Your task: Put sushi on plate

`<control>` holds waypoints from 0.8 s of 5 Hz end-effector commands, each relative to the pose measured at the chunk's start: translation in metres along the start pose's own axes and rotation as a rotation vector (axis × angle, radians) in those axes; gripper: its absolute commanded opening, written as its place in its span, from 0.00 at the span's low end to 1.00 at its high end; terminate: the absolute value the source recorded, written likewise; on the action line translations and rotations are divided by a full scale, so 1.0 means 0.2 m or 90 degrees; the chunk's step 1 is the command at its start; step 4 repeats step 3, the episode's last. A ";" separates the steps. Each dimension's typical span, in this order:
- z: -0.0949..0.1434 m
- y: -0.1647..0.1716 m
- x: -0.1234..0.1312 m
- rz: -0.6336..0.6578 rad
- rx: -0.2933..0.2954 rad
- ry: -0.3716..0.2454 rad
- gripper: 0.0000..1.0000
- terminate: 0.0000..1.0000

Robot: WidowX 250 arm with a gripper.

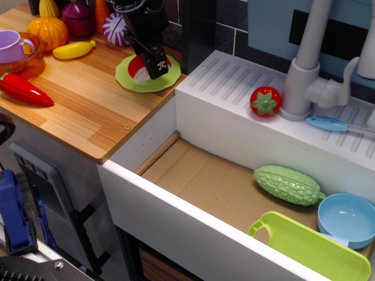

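I'm hovering the gripper (153, 63), pinching the sushi (140, 67), right over the plate (128, 78) beside the sink, so I'm releasing next.

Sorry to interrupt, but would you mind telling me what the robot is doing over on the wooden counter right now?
The black gripper is down over the light-green plate at the back of the wooden counter, beside the white sink. The red-and-white sushi sits at the gripper's tip, over the plate. The jaws appear closed on it, so it looks as if it is being set down and not yet released. The red chili pepper lies untouched on the counter.
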State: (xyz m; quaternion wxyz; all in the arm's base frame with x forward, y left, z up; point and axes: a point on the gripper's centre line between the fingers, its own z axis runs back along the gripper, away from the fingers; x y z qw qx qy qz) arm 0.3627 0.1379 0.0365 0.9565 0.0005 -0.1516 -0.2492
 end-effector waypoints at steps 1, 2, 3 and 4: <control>0.05 0.14 0.00 -0.046 0.027 -0.041 0.00 0.00; 0.04 0.15 -0.01 -0.048 0.023 -0.060 1.00 0.00; 0.04 0.15 -0.01 -0.048 0.023 -0.060 1.00 1.00; 0.04 0.15 -0.01 -0.048 0.023 -0.060 1.00 1.00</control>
